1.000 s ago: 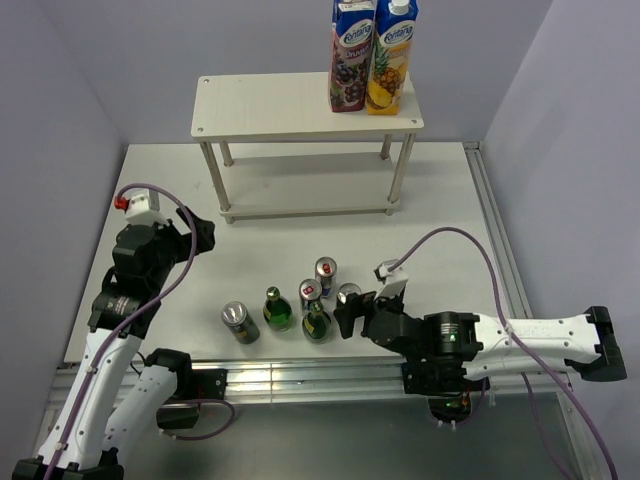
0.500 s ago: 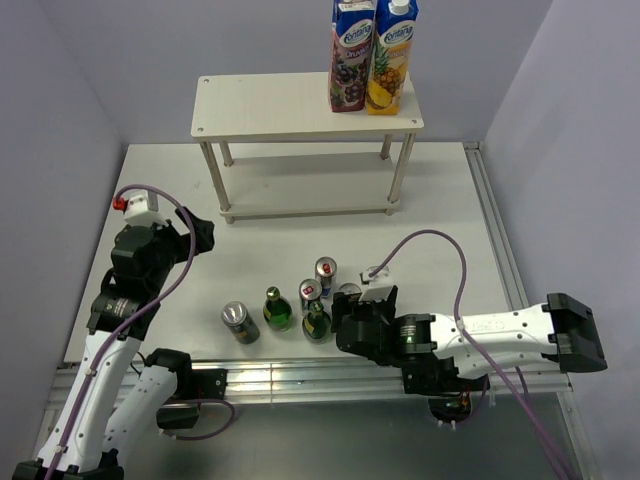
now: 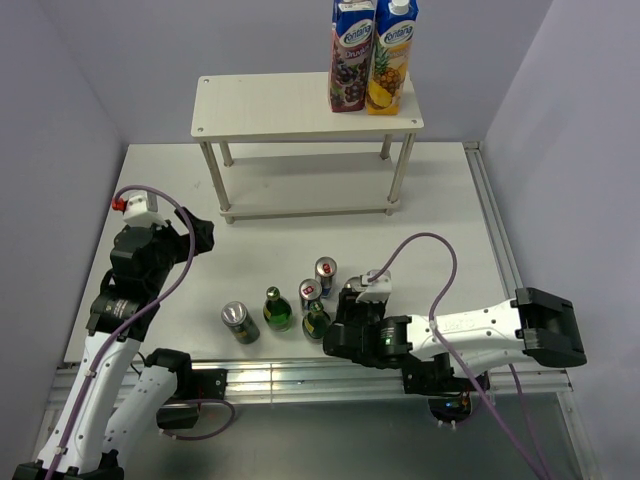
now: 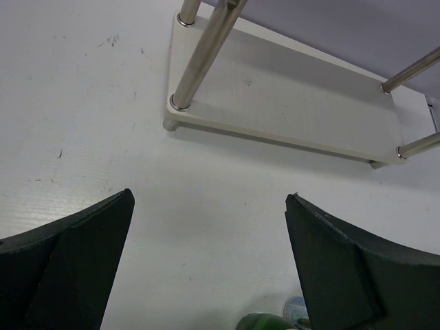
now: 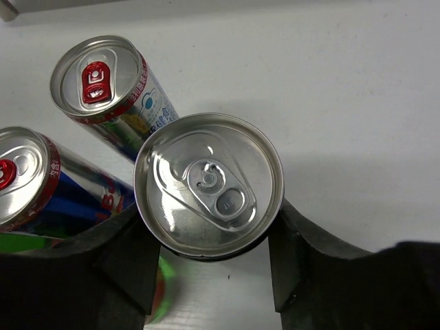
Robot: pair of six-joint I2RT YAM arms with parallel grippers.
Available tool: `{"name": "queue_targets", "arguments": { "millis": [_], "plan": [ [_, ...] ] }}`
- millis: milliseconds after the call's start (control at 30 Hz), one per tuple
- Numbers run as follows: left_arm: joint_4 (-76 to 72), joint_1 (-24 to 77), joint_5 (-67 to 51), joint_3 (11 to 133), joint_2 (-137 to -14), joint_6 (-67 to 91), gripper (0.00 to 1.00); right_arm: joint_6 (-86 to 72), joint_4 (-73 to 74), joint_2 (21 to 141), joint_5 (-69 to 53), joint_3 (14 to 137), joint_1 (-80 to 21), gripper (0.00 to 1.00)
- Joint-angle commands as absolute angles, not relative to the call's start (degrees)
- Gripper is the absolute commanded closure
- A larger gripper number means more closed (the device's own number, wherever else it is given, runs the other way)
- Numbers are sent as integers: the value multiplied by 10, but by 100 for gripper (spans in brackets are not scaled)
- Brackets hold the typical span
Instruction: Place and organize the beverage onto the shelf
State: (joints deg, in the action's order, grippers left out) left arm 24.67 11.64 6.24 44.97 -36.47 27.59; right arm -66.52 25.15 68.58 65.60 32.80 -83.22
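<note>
From above, the shelf (image 3: 270, 105) stands far beyond both claws, with two juice cartons (image 3: 372, 55) on its top board. The drinks cluster on the counter (image 3: 440, 200). The right arm lies low, its right claw (image 3: 345, 300) among them, with bottles (image 3: 277, 310) and blue cans (image 3: 325, 270) just left of it. The left claw (image 3: 200, 235) hangs raised, well apart.

Left wrist: the claw is spread wide and released, the shelf's lower board ahead.

Right wrist: fingers (image 5: 124, 261) clamp a dark can (image 5: 208, 185), with the two blue cans just beside it.

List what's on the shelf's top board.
A purple juice carton and a yellow juice carton stand side by side at the top board's right end. Nothing else shows; the strip behind the cartons is covered.
</note>
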Motion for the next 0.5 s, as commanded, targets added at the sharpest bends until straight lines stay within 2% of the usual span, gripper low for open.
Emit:
{"name": "queue_targets", "arguments": {
  "millis": [0, 33, 100, 133, 300, 467],
  "plan": [
    [229, 113, 54, 462, -356, 263, 1, -724, 280, 707, 710, 352, -834, 62],
    [230, 113, 54, 463, -355, 262, 1, -734, 291, 710, 717, 356, -833, 75],
    [229, 113, 54, 462, -354, 262, 1, -767, 336, 714, 723, 370, -833, 82],
    [229, 113, 54, 461, -352, 262, 1, -786, 358, 713, 732, 385, -833, 92],
    [229, 113, 53, 461, -350, 262, 1, -885, 539, 699, 779, 459, -826, 100],
    [229, 113, 53, 462, -346, 262, 1, -902, 643, 700, 833, 563, -790, 100]
  ]
}}
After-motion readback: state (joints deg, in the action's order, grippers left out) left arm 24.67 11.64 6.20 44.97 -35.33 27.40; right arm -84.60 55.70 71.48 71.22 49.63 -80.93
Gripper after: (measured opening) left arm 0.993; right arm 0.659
